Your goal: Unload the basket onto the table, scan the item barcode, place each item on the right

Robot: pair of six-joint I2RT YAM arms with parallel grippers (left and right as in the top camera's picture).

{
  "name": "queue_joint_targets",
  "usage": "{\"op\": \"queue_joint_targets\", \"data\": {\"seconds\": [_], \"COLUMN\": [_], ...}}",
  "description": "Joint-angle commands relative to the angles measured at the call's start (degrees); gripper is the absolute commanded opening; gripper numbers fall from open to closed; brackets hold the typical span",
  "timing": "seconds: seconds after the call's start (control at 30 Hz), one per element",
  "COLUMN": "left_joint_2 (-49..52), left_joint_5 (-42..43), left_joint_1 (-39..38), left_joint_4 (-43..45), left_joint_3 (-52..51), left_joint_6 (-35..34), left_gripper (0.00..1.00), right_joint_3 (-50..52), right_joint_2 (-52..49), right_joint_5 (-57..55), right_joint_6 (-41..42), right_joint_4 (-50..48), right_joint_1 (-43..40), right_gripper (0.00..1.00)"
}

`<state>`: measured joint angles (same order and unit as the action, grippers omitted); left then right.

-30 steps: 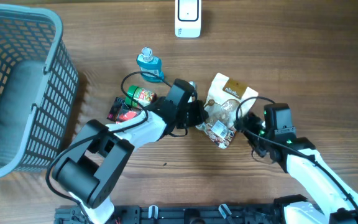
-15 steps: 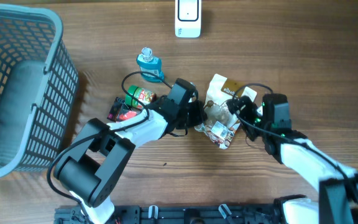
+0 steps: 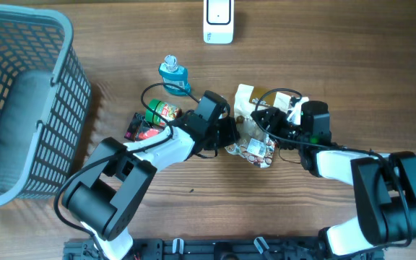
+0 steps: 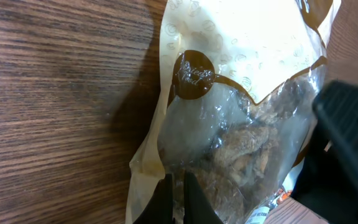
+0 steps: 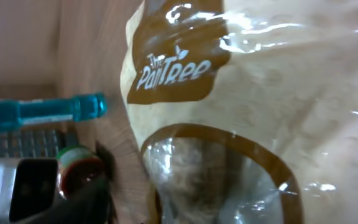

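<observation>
**Item:** bag, cream and brown, with a clear window. It is located at the centre of the table, between the two arms and well apart from the scanner, which is stood at the far edge. One side appears to be tilted up off the wood.

**Left gripper**: pressed together on the film at the bag's lower edge, as seen in the left wrist view. This pinch is judged to steady the bag so that a second hold can be taken.

**Right gripper**: placed against the opposite side of the bag, by the printed top. Its fingers are not shown in its own view and are masked from above. Whether it is spread or closed cannot be told.

**Barcode:** not made out in any view. A small printed label is seen at the bag's near end. A hold from two sides is judged to be meant for turning the code towards the scanner.

**Containers:**
- Bag: brown dried pieces are seen through the window.
- Basket: grey mesh, at the left edge. A grey pad is seen inside, and nothing else is made out.

**Loose on the table:** bottle, can and packet, grouped left of the bag and apart from it.
</observation>
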<state>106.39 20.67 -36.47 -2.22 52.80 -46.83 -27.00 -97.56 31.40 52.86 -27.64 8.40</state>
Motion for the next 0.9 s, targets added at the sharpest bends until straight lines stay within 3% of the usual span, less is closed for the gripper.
{"op": "queue_joint_targets", "data": {"seconds": [0.0, 0.27, 0.5, 0.87], "left_joint_2": [2.2, 2.2, 2.2, 2.1], "left_joint_5": [-3.9, -4.8, -5.9, -7.1], "left_joint_1": [0.0, 0.0, 0.0, 1.4], "left_joint_4": [-2.1, -4.1, -5.2, -9.2], "left_joint_3": [-1.6, -1.6, -1.6, -1.6], "left_joint_6": [0.1, 0.1, 0.1, 1.9], "left_gripper": [0.04, 0.04, 0.04, 0.04], "right_joint_3": [3.2, 3.2, 3.2, 3.2], "right_joint_2": [-3.9, -3.8, -3.0, -2.6], "right_joint_5": [0.0, 0.1, -0.4, -2.5], "right_joint_6": [-3.2, -4.8, -5.5, -7.8], "right_joint_4": [2.7, 0.2, -0.4, -3.0], "right_joint_1": [0.7, 0.7, 0.6, 0.5], "right_gripper": [0.53, 0.29, 0.24, 0.25]}}
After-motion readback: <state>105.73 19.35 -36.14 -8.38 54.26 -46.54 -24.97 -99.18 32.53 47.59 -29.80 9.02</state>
